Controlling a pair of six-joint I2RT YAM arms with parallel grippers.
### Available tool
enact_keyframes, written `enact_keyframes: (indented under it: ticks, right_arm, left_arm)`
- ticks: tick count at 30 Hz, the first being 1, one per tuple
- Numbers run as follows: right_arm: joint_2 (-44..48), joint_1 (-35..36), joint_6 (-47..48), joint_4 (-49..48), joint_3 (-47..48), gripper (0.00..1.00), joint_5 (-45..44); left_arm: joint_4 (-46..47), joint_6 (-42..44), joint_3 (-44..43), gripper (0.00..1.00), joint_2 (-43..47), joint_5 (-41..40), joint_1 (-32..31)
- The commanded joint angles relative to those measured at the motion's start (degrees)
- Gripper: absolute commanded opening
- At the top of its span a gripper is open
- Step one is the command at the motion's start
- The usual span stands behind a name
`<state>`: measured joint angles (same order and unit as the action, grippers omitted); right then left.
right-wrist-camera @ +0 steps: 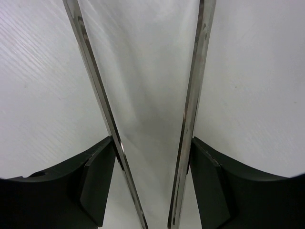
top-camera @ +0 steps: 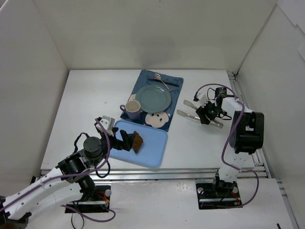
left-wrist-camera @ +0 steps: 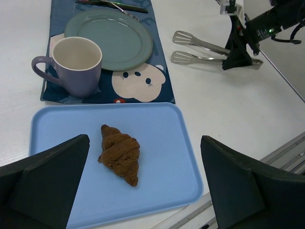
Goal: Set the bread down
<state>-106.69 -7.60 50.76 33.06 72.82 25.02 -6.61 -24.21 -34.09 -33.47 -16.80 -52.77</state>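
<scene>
The bread (left-wrist-camera: 120, 153) is coloured dark brown, the tray (left-wrist-camera: 167, 152) pale blue. The mug (left-wrist-camera: 78, 71) is tinted lilac

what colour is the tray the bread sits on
Light blue. The tray under the bread shows best in the left wrist view.

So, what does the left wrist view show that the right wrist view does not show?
Only the left wrist view: the bread lying on the blue tray below the open left gripper, and the mug, the plate and the printed bear face on the dark mat.
Only the right wrist view: close up, the right gripper with its fingers touching the two metal arms of the tongs from outside.
Both: the tongs, the right gripper and the white table.
</scene>
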Motion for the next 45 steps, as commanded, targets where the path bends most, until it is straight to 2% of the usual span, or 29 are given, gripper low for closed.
enact_keyframes:
  ticks: [1,15,21,24,25,28,33,37,41,45]
  right_arm:
    - [7.81,1.0,-4.0,-0.36,4.35,0.58,2.23]
    - [18.71,1.7,-5.85,3.41,8.04,0.58,2.05]
    - [21.61,3.72,-11.38,3.42,10.77,0.58,10.21]
    - [25.39,7.84,-12.0,2.81,8.31,0.58,9.28]
    - [27.22,12.82,-12.79,2.19,7.78,0.57,5.09]
    - [30.48,18.74,-17.34,2.27,7.34,0.57,2.41]
    - [34.97,23.84,-25.26,2.36,6.29,0.54,2.76]
    - [39.8,33.41,-30.18,2.1,2.86,0.55,-3.12]
    - [42.62,38.09,-36.51,0.26,-3.01,0.56,-6.73]
    - [43.76,45.62,-41.17,-2.9,-7.33,0.55,-9.54]
  left_arm:
    - [3.27,0.48,-3.35,0.99,-1.51,0.8,0.04]
    - [3.18,0.56,-3.62,0.99,-2.91,0.36,0.04]
    - [3.71,0.3,-3.44,0.99,-3.0,1.24,0.04]
    - [3.89,0.3,-3.44,0.99,-3.44,1.33,0.04]
    - [3.8,0.3,-3.44,0.99,-3.61,1.24,0.04]
    - [3.71,0.39,-3.53,0.99,-3.97,0.63,0.04]
    - [2.31,0.91,-3.71,0.99,-3.53,-4.02,0.04]
    - [1.6,0.48,-3.36,0.99,-1.51,-5.79,0.04]
    - [2.3,0.39,-2.13,0.99,1.12,-5.88,0.04]
    - [1.87,0.3,-2.04,0.99,1.48,-7.37,0.04]
